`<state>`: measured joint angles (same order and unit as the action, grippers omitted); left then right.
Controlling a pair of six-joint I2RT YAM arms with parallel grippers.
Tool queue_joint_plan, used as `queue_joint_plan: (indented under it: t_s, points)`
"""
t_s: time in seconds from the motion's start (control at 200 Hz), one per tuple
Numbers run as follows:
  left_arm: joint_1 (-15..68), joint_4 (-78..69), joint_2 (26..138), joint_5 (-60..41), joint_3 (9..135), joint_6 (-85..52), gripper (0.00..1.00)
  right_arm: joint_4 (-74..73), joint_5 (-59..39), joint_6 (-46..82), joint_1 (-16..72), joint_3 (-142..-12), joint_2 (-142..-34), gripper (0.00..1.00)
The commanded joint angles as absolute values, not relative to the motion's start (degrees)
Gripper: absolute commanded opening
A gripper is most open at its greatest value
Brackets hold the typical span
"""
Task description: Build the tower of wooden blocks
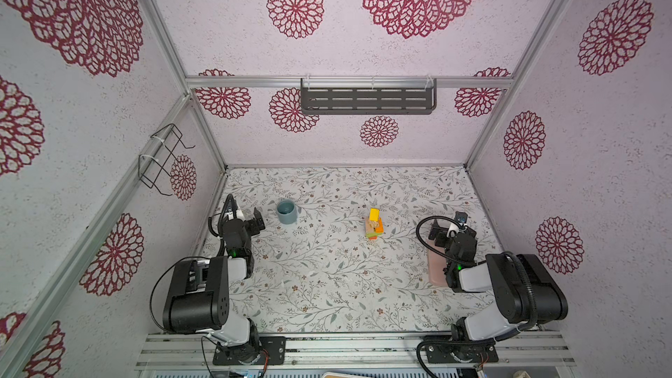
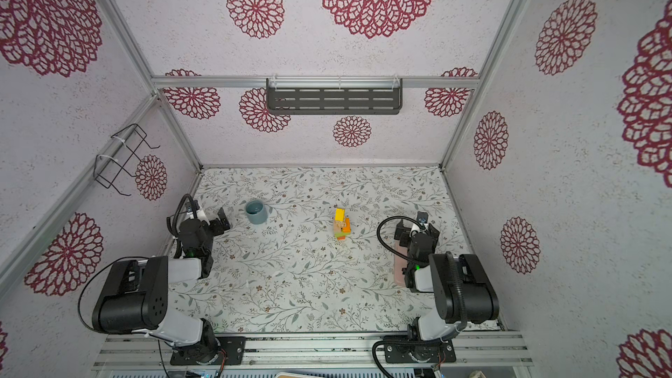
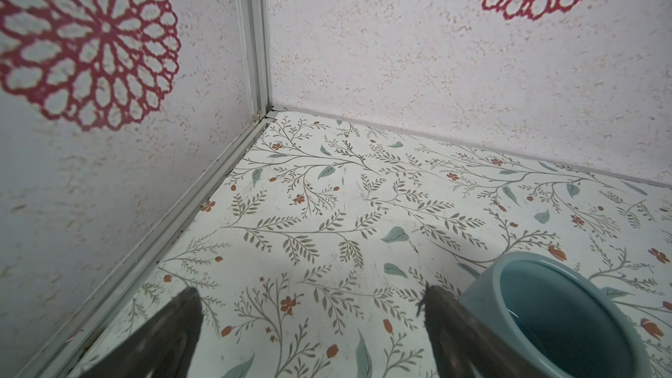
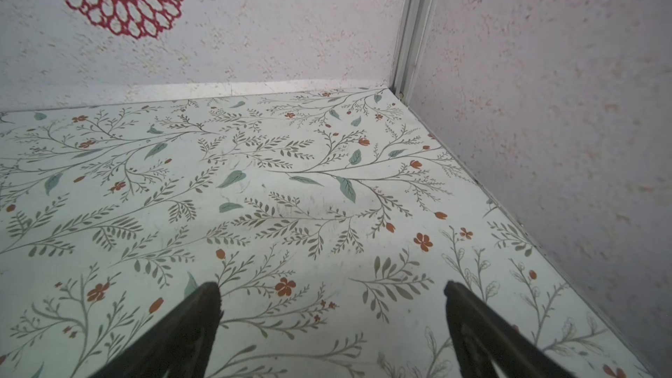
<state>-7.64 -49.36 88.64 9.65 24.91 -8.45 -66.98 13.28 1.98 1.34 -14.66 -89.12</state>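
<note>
While parked at opposite sides of the desk (image 1: 327, 296), spread wide and gripping nothing: right jaws over the pink slab (image 1: 435, 270), left jaws just beside the mug (image 1: 287, 217); between them, upright near mid-desk, the tower (image 1: 374, 226), long axis vertical, yellow block (image 1: 374, 214) topmost; nearer the right jaws, off to their left; no loose wood blocks visible; likely finished.

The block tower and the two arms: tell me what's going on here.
Nothing is being handled right now. The tower stands alone in the middle of the table, with a yellow block on top. Both arms are off to the sides, jaws open and empty: the left gripper beside the grey-blue mug, the right gripper near the pink slab.
</note>
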Motion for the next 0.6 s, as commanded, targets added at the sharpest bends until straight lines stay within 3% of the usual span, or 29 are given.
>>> queue_joint_plan:
  t_s: [0.0,0.595]
  points:
    - [-7.44,-49.05,88.85,8.96,24.58,-7.98,0.97,-68.23,13.27,1.43,1.67,-14.76,-87.90,0.99]
    - [-7.02,-49.38,88.77,9.83,24.43,-7.70,0.97,-68.32,13.45,1.32,1.76,-14.74,-88.00,0.99]
